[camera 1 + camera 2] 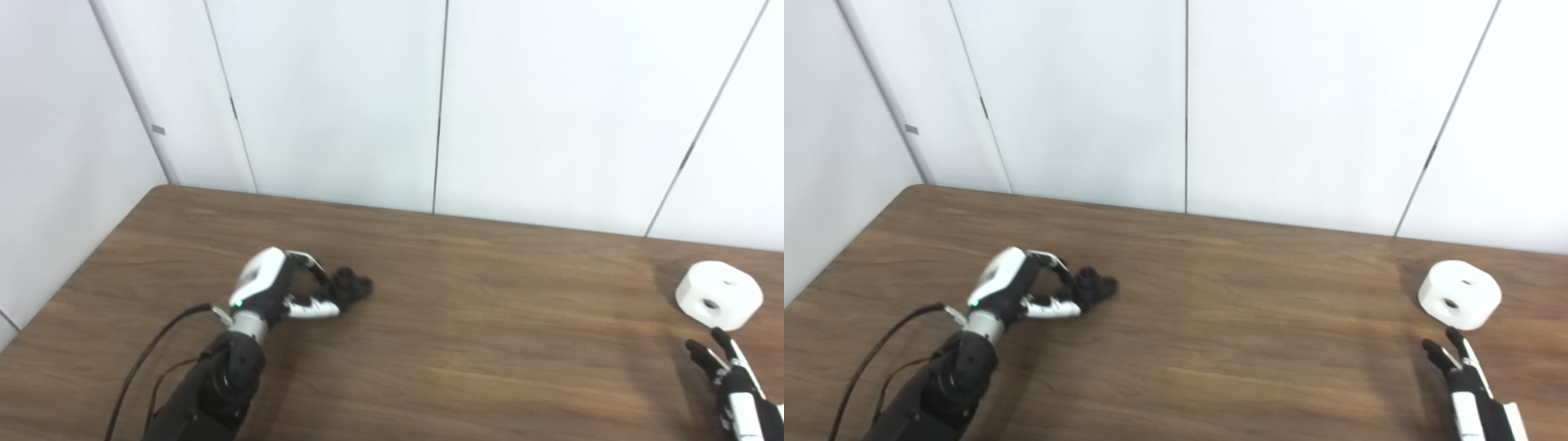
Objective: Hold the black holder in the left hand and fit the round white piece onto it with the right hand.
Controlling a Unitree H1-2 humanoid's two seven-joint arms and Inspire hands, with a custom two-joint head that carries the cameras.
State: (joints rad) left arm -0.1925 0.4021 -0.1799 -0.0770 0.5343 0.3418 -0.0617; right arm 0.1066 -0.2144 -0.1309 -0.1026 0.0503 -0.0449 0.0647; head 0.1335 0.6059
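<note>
Left robot hand curls round the small black knobbly holder on the brown wooden surface | round white plastic piece sits far right of the holder | right robot hand just beside it, spread, holding nothing | looks hard and light; grab its round sides.

Bare table separates the black holder from the white piece. The wall stands close behind the table's far edge.
</note>
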